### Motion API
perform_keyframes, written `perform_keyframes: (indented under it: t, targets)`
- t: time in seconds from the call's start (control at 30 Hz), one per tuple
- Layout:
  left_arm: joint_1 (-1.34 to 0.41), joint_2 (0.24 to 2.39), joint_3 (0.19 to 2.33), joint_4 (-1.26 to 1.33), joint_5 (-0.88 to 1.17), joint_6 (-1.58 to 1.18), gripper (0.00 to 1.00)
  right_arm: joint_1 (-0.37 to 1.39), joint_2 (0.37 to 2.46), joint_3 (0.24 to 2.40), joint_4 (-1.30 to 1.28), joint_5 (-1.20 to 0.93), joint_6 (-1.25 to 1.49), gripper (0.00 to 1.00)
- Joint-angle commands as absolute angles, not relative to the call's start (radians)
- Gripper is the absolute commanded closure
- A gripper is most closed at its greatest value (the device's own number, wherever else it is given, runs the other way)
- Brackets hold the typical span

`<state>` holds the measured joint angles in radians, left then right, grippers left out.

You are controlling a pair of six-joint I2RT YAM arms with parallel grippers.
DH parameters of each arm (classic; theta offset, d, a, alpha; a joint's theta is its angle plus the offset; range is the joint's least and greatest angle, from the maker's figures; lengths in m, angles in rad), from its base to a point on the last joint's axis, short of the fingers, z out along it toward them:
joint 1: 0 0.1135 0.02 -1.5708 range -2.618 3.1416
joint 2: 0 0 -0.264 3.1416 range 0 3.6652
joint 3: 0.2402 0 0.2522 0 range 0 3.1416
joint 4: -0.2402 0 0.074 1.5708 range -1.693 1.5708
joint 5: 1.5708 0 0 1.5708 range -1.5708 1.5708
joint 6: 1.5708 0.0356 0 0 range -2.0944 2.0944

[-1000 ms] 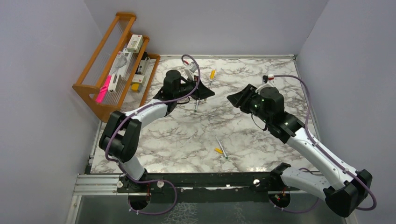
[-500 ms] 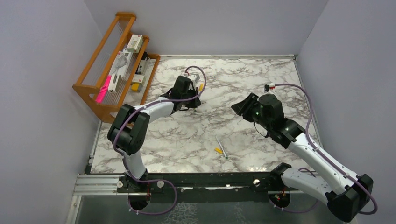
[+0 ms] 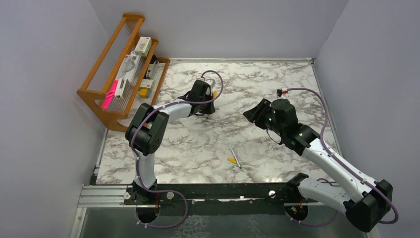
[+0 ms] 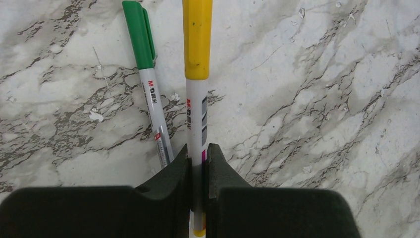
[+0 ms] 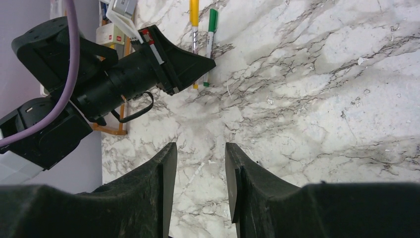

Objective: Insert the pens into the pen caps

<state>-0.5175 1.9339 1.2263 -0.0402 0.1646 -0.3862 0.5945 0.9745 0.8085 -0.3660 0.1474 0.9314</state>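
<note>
So the left fingers (image 4: 184, 168) are squeezed shut on the yellow-capped pen (image 4: 196, 114). They pinch the pale barrel down near its tail, so the little yellow end pokes out behind the fingertips and the yellow cap (image 4: 197, 39) points straight out ahead of them. The cap looks seated on the barrel. Honestly can't tell if the pen is resting on the worktop (image 4: 307, 99) or sitting a hair off it.

Just beside those fingers, on the left in the wrist view, the green-capped pen (image 4: 153, 104) lies flat on the marble, nearly parallel to the held one. Its tail runs under the finger and out of sight, and its green cap (image 4: 138, 34) is on as well.

The right fingers (image 5: 166, 173) are partly open with nothing between them, just bare marble in the gap. They hang above the worktop, aimed toward the left fingers and well apart from them, with both capped pens far out ahead.

The third pen (image 3: 235, 156) lies on its own, on the near side of the right fingers toward the arm bases. A loose orange cap (image 3: 231, 160) is just beside it, too small to see if they touch.

Off past the left fingers, a wooden rack (image 3: 119, 59) sits at the worktop's edge, holding a pink packet (image 3: 106, 99).
</note>
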Motion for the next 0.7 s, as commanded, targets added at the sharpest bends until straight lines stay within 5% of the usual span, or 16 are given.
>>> perform_keyframes:
  t: [0.0,0.37,0.67]
  targets:
    - [-0.526,1.968,1.278,-0.080,0.139,-0.407,0.90,0.594,0.955,0.801,-0.344,0.136,0.939,0.60]
    - [-0.527,1.991,1.278,-0.084,0.164,-0.425,0.75,0.594,0.971,0.804,-0.351,0.130,0.929,0.60]
    - [-0.526,1.961,1.270,-0.086,0.166,-0.430,0.74,0.594,1.003,0.812,-0.395,0.108,0.891,0.64]
